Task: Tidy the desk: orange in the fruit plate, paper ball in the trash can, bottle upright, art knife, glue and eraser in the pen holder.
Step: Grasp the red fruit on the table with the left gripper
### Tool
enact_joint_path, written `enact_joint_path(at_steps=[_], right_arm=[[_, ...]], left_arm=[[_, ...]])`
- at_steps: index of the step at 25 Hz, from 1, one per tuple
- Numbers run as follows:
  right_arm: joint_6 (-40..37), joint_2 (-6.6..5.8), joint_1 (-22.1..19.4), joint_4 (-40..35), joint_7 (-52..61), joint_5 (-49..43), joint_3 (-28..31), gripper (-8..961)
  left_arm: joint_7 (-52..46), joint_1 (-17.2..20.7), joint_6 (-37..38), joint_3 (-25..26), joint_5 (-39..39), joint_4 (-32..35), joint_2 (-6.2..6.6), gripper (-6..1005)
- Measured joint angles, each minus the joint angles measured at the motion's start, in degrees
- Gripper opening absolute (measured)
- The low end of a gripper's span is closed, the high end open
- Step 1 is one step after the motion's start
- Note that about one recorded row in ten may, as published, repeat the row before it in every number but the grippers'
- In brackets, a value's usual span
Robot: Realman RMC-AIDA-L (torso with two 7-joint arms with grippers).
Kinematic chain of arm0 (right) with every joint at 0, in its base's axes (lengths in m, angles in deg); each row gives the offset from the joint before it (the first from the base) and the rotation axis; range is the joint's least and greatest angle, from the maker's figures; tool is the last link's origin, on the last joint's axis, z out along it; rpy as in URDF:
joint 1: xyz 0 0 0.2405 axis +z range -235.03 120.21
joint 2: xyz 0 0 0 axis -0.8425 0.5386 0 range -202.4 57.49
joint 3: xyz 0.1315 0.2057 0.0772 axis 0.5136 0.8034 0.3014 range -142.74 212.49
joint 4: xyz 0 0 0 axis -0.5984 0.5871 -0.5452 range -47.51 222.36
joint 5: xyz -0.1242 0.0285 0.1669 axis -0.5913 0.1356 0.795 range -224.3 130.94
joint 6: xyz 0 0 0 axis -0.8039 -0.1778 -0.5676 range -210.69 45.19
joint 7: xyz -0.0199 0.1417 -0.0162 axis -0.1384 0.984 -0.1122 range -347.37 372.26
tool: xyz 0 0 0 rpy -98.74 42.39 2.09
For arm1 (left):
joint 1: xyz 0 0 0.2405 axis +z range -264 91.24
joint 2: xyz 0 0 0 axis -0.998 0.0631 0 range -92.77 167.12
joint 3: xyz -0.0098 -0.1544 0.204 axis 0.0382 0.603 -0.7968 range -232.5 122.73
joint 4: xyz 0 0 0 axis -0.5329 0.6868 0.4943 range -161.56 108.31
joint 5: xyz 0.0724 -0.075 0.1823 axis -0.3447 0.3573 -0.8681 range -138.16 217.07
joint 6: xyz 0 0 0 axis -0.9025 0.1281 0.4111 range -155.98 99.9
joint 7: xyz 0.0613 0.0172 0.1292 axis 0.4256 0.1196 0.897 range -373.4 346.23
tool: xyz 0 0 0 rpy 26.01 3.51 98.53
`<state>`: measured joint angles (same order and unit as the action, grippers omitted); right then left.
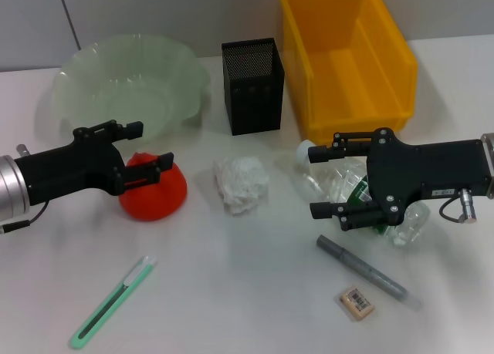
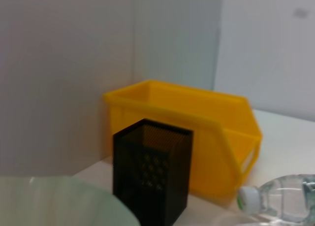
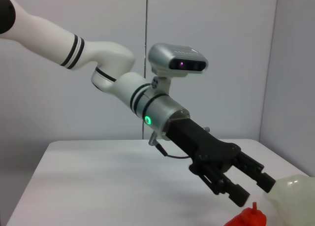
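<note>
The orange point(image 1: 154, 193) lies on the table in front of the pale green fruit plate point(image 1: 85, 84). My left gripper point(image 1: 147, 150) is open just above it, one finger over its top; the right wrist view shows that gripper point(image 3: 248, 184) open over the orange point(image 3: 248, 218). The clear bottle point(image 1: 347, 180) lies on its side, and my right gripper point(image 1: 320, 179) is open above it. The paper ball point(image 1: 241, 183) lies mid-table. The green art knife point(image 1: 112, 301), grey glue point(image 1: 361, 266) and eraser point(image 1: 355, 303) lie near the front. The black mesh pen holder point(image 1: 252, 85) stands at the back.
A yellow bin point(image 1: 347, 61) stands at the back right beside the pen holder. The left wrist view shows the pen holder point(image 2: 152, 179), the bin point(image 2: 197, 127), the bottle's capped end point(image 2: 280, 196) and the plate's rim point(image 2: 59, 201).
</note>
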<state>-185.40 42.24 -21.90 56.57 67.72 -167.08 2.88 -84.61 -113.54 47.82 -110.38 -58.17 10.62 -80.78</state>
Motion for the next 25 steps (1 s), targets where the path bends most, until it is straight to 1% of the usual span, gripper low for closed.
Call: enact_joint_path(at_steps=[1,3,4,5,11,12,14,15,16,17,19,20,21,22,23,25], right_arm=[[0.0,0.0,0.0,0.0,0.0,0.0,0.0,747],[0.0,0.0,-0.1,-0.1,0.3,0.0,0.0,748],[0.0,0.0,-0.1,-0.2,0.5,0.0,0.0,748],[0.0,-0.01,-0.2,-0.3,0.8,0.0,0.1,748],[0.0,-0.06,-0.4,-0.6,0.9,0.0,0.3,748],[0.0,-0.05,-0.4,-0.8,1.1,0.0,0.2,748],[0.0,0.12,-0.5,-1.4,1.4,0.1,0.1,748],[0.0,0.22,-0.5,-1.7,1.5,0.1,0.1,748],[0.0,0.22,-0.5,-1.7,1.5,0.1,0.1,748],[0.0,0.25,-0.5,-1.7,1.5,0.1,0.1,748],[0.0,0.26,-0.5,-1.8,1.5,0.1,0.0,748],[0.0,0.28,-0.5,-1.9,1.5,0.1,0.0,748],[0.0,0.28,-0.5,-1.9,1.5,0.1,0.0,748],[0.0,0.3,-0.5,-1.9,1.5,0.1,0.0,747],[0.0,0.33,-0.5,-2.0,1.5,0.1,0.0,747],[0.0,0.35,-0.5,-2.0,1.5,0.1,0.0,747]], left_arm=[[-0.4,-0.2,-1.7,-0.2,-0.1,0.0,-0.08,797],[-0.4,-0.2,-1.7,-0.2,-0.1,0.0,-0.08,797],[-2.3,-0.6,-4.8,-1.1,-0.4,-0.1,0.05,797],[-3.1,-0.5,-5.1,-1.7,-0.5,-0.1,0.34,797],[-3.1,-0.5,-5.1,-1.7,-0.5,-0.1,0.34,796],[-3.7,-0.1,-5.4,-1.8,-0.6,0.0,0.78,796],[-3.7,-0.1,-5.4,-1.8,-0.6,0.0,0.78,796],[-5.0,1.5,-7.1,-1.3,-2.4,-0.1,1.56,796],[-5.0,1.5,-7.1,-1.3,-2.4,-0.1,1.56,796],[-5.5,1.5,-8.6,-1.4,-3.4,-0.2,1.41,796],[-5.5,1.5,-8.6,-1.4,-3.4,-0.2,1.41,796],[-6.4,1.4,-10.0,-1.6,-4.6,-0.2,1.1,796],[-6.4,1.4,-10.0,-1.6,-4.6,-0.2,1.1,796],[-7.6,0.9,-11.1,-1.8,-6.7,-0.3,0.56,796],[-7.7,0.8,-11.3,-1.8,-7.1,-0.3,0.34,796],[-7.7,0.7,-11.5,-1.8,-7.3,-0.3,0.18,796]])
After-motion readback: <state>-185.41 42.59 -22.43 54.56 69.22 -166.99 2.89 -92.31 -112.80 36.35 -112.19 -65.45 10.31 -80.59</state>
